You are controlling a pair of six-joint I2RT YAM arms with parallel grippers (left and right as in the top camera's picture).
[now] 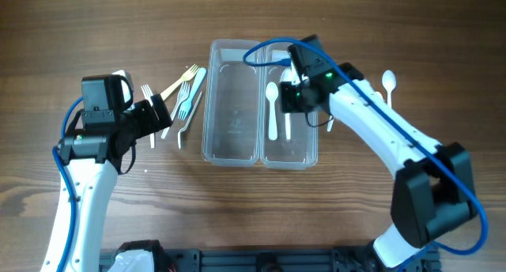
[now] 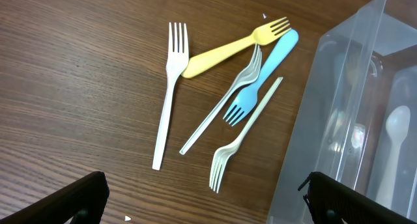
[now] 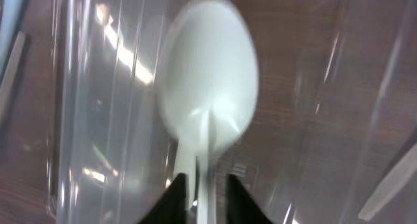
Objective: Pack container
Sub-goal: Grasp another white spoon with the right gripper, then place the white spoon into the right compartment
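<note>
R gripper [image 3: 207, 196] letting go of white spoon's handle, inside container [image 1: 233, 106], R compartment, though the view is blurred. L gripper [image 2: 202, 198] has fingers wide apart, above forks [image 2: 260, 81] lying on table [image 2: 78, 87] at container's 9 o'clock. Spare spoon [image 1: 388, 82] on table at 3 o'clock.

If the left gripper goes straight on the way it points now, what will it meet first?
Most likely the cream plastic fork nearest the clear plastic container, its tines toward the open fingers; depth is uncertain.
</note>
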